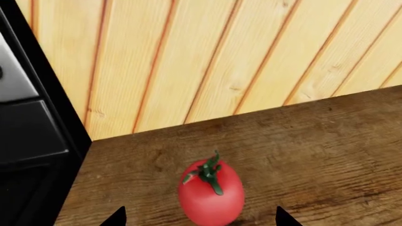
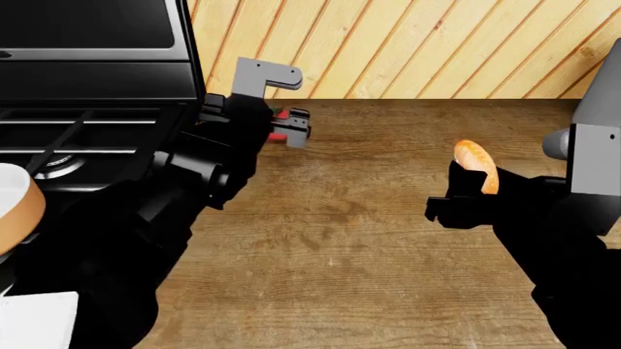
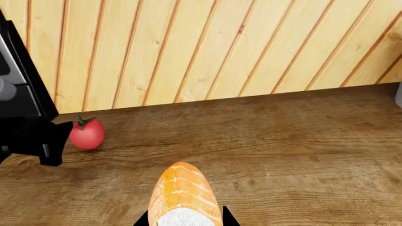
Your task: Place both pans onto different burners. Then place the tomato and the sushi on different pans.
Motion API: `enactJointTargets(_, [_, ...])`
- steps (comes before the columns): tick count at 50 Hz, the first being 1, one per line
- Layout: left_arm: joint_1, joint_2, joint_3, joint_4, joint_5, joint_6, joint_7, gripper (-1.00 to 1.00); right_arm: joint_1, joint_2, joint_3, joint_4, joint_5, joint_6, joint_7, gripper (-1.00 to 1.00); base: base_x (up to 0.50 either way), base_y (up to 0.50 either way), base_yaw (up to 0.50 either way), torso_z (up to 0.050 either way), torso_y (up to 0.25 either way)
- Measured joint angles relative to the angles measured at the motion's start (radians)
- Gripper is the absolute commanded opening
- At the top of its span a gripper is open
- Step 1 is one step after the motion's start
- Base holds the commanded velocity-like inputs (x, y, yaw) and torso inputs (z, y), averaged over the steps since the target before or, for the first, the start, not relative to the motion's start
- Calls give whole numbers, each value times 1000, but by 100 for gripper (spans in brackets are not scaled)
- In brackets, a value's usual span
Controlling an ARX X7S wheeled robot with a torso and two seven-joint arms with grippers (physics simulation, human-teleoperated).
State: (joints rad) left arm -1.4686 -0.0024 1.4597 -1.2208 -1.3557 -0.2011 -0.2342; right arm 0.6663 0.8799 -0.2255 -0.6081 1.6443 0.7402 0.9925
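one sushi (image 3: 183, 197) clamped by right gripper (image 2: 464, 190); one tomato (image 1: 210, 193) between left gripper's (image 2: 291, 127) spread jaws

Bare brown wooden countertop (image 2: 339, 240) separates both arms. The black stove (image 2: 87, 138) bounds it left; the light plank wall (image 2: 437, 43) bounds it far. The small red tomato (image 1: 210, 193) sits between the open left gripper (image 1: 201, 219) fingertips.

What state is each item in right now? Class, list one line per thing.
tomato: upright on the wooden counter, stem up, between the open fingers of the left end effector, not gripped.
sushi: gripped by the right end effector.
saucepan: on the stove, mostly out of view.
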Motion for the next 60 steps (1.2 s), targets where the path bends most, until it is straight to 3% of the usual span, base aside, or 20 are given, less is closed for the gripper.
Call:
enactJointTargets(11, [-11, 1, 54, -8, -46, 24, 14, 100, -7, -3, -1, 6, -7, -5, -8, -100, 0, 0, 0, 0, 0])
enactJointTargets(28, [-30, 2, 73, -9, -46, 60, 28, 100, -18, -4, 0, 6, -10, -13, -14, -100, -1, 0, 0, 3, -247])
enactJointTargets(60, [-17, 2, 64, -39, -18, 215, 32, 100, -37, -19, -9, 26, -31, -24, -41, -100, 0, 0, 0, 0, -3])
